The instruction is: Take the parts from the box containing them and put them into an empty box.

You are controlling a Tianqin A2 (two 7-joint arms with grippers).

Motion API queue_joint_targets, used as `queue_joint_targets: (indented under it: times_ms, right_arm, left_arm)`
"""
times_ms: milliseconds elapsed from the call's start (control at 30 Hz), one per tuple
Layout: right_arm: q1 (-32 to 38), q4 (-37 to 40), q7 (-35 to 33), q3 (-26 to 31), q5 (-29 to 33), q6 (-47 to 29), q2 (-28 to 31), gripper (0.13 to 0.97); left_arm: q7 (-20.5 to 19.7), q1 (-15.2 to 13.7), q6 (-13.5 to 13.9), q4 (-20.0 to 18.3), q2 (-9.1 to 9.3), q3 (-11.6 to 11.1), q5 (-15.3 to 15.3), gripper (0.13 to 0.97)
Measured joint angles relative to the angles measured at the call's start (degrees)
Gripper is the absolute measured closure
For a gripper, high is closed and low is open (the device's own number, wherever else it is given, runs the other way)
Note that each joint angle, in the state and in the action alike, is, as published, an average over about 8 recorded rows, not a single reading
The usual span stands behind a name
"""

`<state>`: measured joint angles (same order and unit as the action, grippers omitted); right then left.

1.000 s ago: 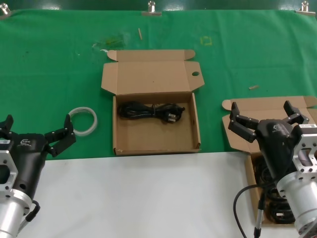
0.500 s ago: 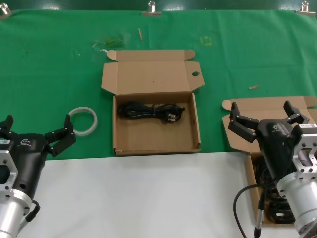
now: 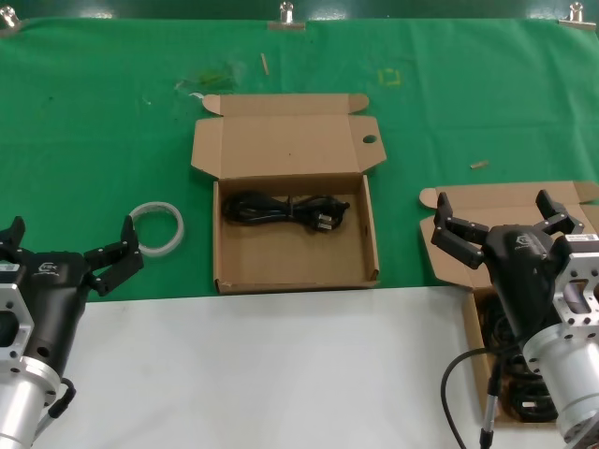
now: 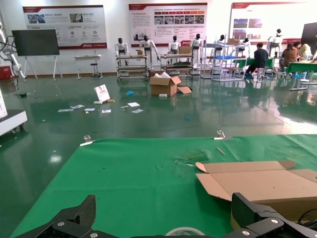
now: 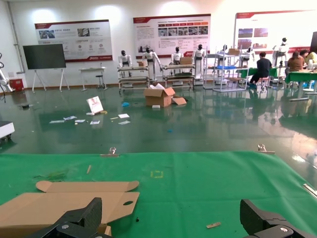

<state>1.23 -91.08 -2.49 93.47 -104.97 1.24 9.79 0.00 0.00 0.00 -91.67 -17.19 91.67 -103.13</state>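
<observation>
From my right wrist camera I see the right gripper (image 5: pixel 173 225) spread wide, fingertips (image 5: pixel 81 218) apart. Beyond them, a cardboard lid (image 5: pixel 69 201) with a round hole (image 5: pixel 128 202) lies on the green bench (image 5: pixel 198 178).

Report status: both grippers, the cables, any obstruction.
Left gripper and right gripper open, empty. One cable bundle in holed-lid box; more in right box. No obstruction.

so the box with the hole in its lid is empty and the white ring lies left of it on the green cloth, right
Not quite: the box with the hole is not empty. The head view shows a black cable bundle inside it, near the lid side. The white ring does lie to its left on the green cloth.
</observation>
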Motion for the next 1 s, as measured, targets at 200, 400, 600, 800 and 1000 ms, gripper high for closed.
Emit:
queue_joint_targets:
  times_ms: [200,400,600,800,1000]
  right_arm:
    - [0.0,0.0,0.0,0.0,0.0,0.0,0.0,0.129]
    - [0.0,0.0,0.0,0.0,0.0,0.0,0.0,0.129]
    - [0.0,0.0,0.0,0.0,0.0,0.0,0.0,0.129]
    - [0.0,0.0,0.0,0.0,0.0,0.0,0.0,0.129]
    - [0.0,0.0,0.0,0.0,0.0,0.0,0.0,0.129]
  left_arm:
    - [0.0,0.0,0.0,0.0,0.00,0.0,0.0,0.132]
    - [0.0,0.0,0.0,0.0,0.00,0.0,0.0,0.132]
    - [0.0,0.0,0.0,0.0,0.00,0.0,0.0,0.132]
    - [0.0,0.0,0.0,0.0,0.00,0.0,0.0,0.132]
    - [0.0,0.0,0.0,0.0,0.00,0.0,0.0,0.132]
